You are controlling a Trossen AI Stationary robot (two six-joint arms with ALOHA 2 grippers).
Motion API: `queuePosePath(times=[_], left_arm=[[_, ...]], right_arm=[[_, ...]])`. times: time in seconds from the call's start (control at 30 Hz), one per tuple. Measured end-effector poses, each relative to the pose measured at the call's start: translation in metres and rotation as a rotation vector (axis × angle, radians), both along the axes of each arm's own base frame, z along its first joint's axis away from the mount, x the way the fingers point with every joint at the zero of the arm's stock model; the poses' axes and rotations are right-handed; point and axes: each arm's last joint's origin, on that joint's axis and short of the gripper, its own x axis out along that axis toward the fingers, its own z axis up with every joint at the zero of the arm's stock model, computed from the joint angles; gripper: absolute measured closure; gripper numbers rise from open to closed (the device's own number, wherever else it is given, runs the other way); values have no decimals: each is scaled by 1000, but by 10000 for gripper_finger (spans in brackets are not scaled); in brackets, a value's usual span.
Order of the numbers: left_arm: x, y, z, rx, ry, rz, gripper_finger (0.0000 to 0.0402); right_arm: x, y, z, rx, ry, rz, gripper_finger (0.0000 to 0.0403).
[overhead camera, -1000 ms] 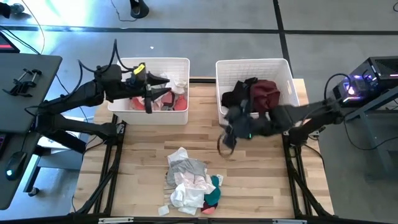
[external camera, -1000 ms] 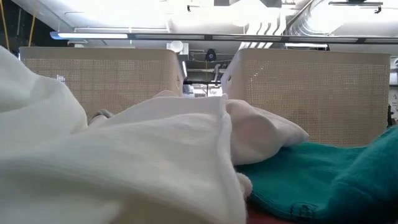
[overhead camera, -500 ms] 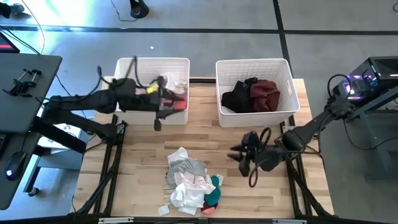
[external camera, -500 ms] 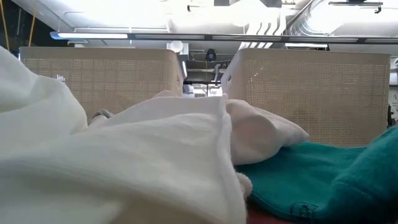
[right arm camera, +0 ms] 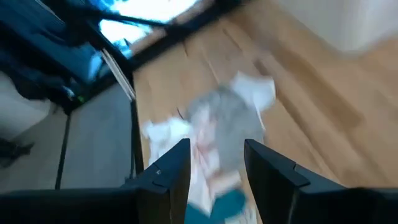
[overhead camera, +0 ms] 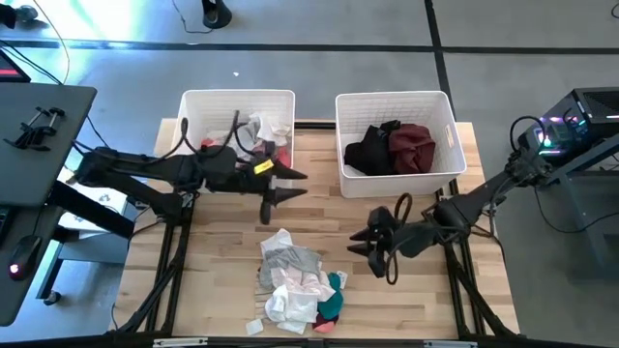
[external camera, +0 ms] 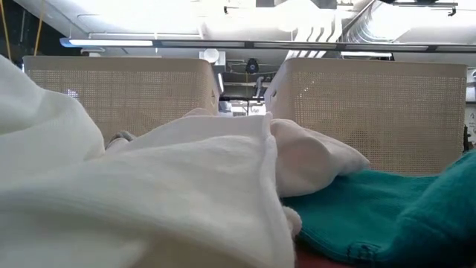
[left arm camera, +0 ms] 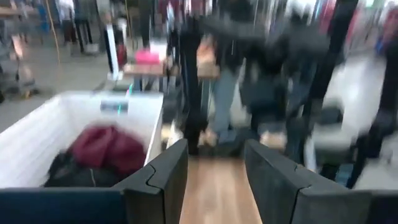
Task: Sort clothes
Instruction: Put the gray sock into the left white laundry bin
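**Both grippers empty, over table**

My left gripper point(overhead camera: 282, 186) hangs in front of the left basket point(overhead camera: 193, 104), fingers apart, empty. My right gripper point(overhead camera: 363, 242), also parted and empty, faces the clothes pile point(overhead camera: 298, 280). Black and maroon clothes point(overhead camera: 392, 147) lie in the right basket point(overhead camera: 447, 116).

Wood counter point(overhead camera: 222, 242) carries 2 white baskets at its far edge: left basket point(overhead camera: 192, 121) behind left pincer point(overhead camera: 280, 186), right basket point(overhead camera: 440, 116) beyond right pincer point(overhead camera: 365, 244). Pile of clothes point(overhead camera: 298, 280) lies btwn the pincers, nearer front edge.
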Motion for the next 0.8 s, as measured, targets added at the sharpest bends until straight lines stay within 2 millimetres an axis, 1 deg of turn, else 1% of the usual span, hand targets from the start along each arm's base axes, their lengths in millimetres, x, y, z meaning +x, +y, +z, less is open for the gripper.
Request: queuePosePath(times=[0.07,0.13,0.2,0.33,0.43,0.53,0.67,0.8], left_arm=[[3,0,8,-28,-104,1,256],[3,0,19,-54,-211,0,256],[1,0,26,-47,-282,0,256],[0,-4,25,48,-258,-9,256],[0,-12,15,145,-158,-25,259],[-2,-21,-1,165,12,0,265],[-9,-29,-24,45,238,42,272],[-18,-35,-42,-77,428,76,277]], right_arm=[[2,-1,4,-56,-59,-29,265],[6,-5,9,-100,-123,-94,265],[10,-8,15,-140,-186,-121,265],[17,-13,25,-188,-268,-84,265],[16,-15,28,-221,-275,-52,265],[15,-17,26,-235,-249,-22,265],[13,-17,18,-237,-168,18,265],[9,-18,10,-208,-91,-5,265]])
